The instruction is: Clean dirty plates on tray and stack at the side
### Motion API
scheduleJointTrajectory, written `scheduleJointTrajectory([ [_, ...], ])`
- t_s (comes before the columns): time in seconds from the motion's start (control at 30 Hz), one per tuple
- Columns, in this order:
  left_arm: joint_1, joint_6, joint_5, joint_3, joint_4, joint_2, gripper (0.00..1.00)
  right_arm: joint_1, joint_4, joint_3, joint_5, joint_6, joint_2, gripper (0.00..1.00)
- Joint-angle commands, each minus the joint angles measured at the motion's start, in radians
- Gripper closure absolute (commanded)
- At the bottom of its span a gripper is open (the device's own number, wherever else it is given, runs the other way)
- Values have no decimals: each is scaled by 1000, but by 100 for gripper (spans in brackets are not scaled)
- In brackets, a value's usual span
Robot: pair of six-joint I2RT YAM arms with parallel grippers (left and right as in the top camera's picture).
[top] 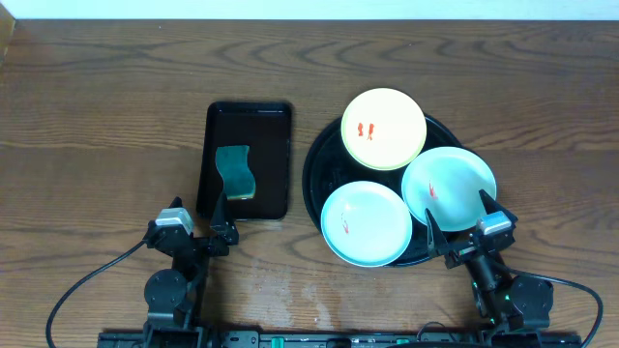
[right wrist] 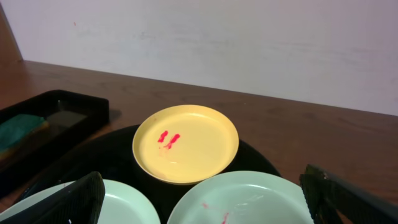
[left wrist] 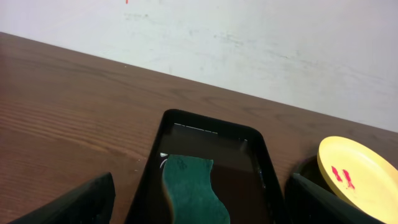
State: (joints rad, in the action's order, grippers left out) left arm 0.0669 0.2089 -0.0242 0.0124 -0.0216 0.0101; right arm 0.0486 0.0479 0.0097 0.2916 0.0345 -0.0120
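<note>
Three small round shallow plates of smooth, matte plastic sit close together on the glossy black round tray (top: 314, 174), whose raised rim shows between them. The pale yellow plate (top: 383, 129) lies at the far side and carries two short red marks (top: 366, 129) near its middle. The right mint-green plate (top: 449, 186) hangs over the tray's right rim and the near mint-green plate (top: 366, 223) reaches over its near rim. Each bears a small red smear.

To the left, well apart from the round tray, a smaller rectangular tray (top: 271, 145) of shiny black plastic with rounded corners holds a wavy-sided sponge (top: 235, 172), coarse green on top with a yellow layer beneath. Everything rests on a dark brown table (top: 97, 116) with a pronounced wood grain, set against a plain pale wall (left wrist: 249, 37).

The left gripper (top: 198, 215) hovers at the near end of the rectangular tray, its dark fingers spread wide on either side of the sponge in the wrist view and gripping nothing. The right gripper (top: 462, 217) hangs at the near right edge of the round tray, beside the right mint-green plate, its jaws likewise wide apart and empty, one black finger (right wrist: 68, 202) low at each side of its camera's view
</note>
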Motion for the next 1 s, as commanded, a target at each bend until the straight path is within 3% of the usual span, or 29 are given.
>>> scheduleJointTrajectory([
  [0.0, -5, -10, 13, -8, -49, -6, 12, -8, 0, -4, 4, 8, 3, 1],
  [0.7, -5, -9, -35, -8, -45, -6, 12, -8, 0, -4, 8, -2, 3, 1],
  [0.97, -5, 32, -220, -7, 1, -6, 12, -8, 0, -4, 29, -210, -1, 1],
])
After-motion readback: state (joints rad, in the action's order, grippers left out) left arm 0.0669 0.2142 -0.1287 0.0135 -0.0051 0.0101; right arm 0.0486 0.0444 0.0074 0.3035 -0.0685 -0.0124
